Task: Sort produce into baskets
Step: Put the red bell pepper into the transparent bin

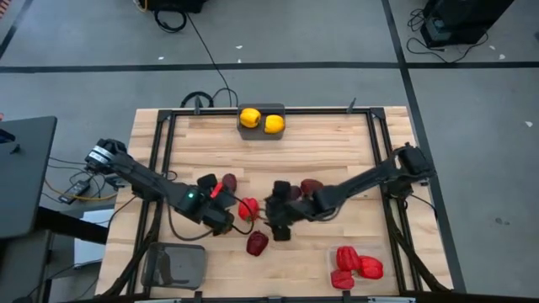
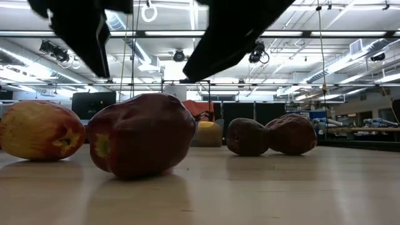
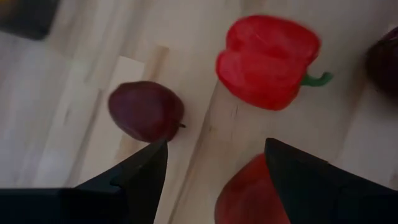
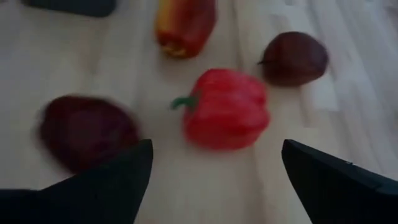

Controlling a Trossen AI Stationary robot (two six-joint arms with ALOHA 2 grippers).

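Note:
A bright red pepper (image 1: 248,208) lies on the wooden table between my two grippers; it also shows in the left wrist view (image 3: 267,59) and the right wrist view (image 4: 224,109). My left gripper (image 1: 226,224) is open above a red-orange fruit (image 3: 249,193) that shows between its fingers. My right gripper (image 1: 276,227) is open and empty, just right of the pepper. A dark maroon fruit (image 1: 257,243) lies nearer the front edge. Two yellow fruits (image 1: 261,120) lie in a dark basket (image 1: 261,135) at the far edge. Several red peppers (image 1: 354,265) lie in the clear basket at the front right.
A grey basket (image 1: 177,263) stands at the front left. Two more maroon fruits (image 1: 301,188) lie under the right arm, and a dark red one (image 1: 228,182) lies beside the left arm. The table's middle back shows bare wood. A black frame runs along the table's edges.

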